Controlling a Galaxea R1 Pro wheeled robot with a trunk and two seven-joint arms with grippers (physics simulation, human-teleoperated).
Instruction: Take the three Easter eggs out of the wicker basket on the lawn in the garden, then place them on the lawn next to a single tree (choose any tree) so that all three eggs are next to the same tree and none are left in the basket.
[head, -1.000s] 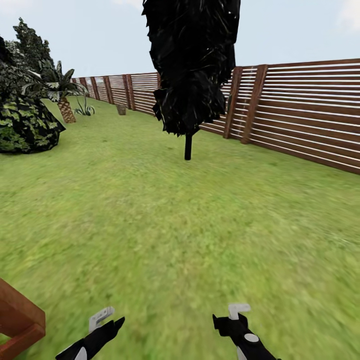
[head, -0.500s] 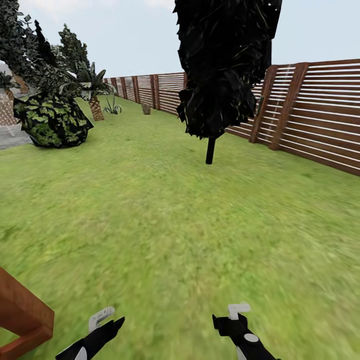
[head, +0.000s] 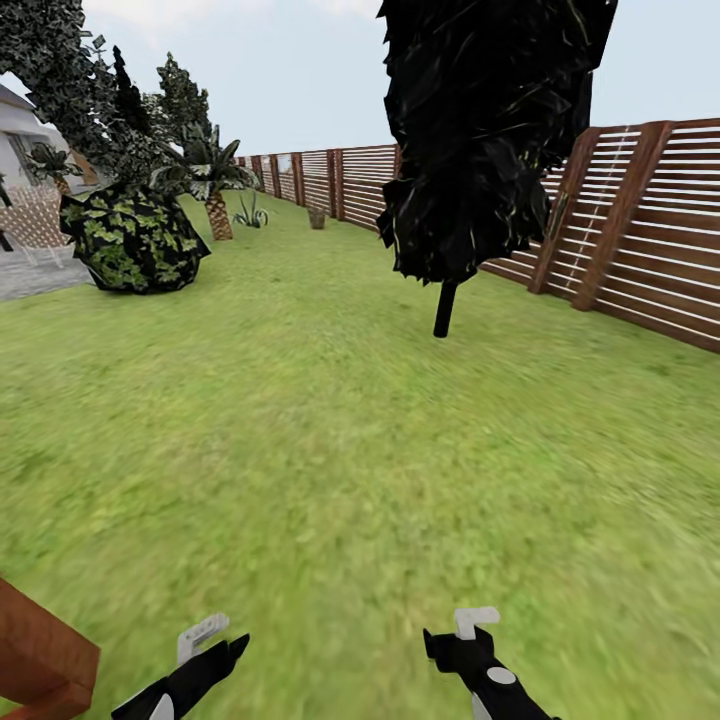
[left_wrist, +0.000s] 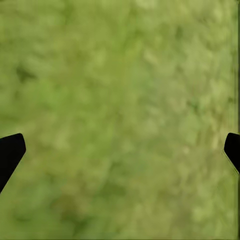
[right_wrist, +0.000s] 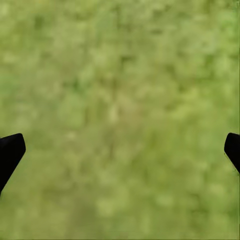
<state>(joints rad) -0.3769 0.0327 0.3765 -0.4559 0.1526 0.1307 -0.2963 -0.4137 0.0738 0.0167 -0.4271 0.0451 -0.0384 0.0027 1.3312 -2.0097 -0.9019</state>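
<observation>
Head view: lawn (head: 330, 430) runs forward to a slat fence (head: 640, 225) along the right side and far end; a thin black-trunked dark tree (head: 480, 140) stands on the grass near the fence, right of centre; at far left a round bush (head: 135, 245) sits by a grey paved path (head: 35, 272), with a small palm (head: 215, 190) and taller dark trees behind it; part of a white building (head: 20, 140) beyond; a small brown object (head: 317, 217) stands far off by the fence, too small to identify; a red-brown wooden corner (head: 40, 660) at lower left. Left gripper (head: 205, 645) and right gripper (head: 470, 630) both low at the view's bottom edge, over bare grass, well apart from each other. Left wrist view: left gripper (left_wrist: 120, 145) fingers spread wide, tips at opposite edges, nothing between them, lawn (left_wrist: 120, 100) below. Right wrist view: right gripper (right_wrist: 120, 145) likewise released and holding nothing, over lawn (right_wrist: 120, 100). Eggs and basket: location cannot be told from these views.
</observation>
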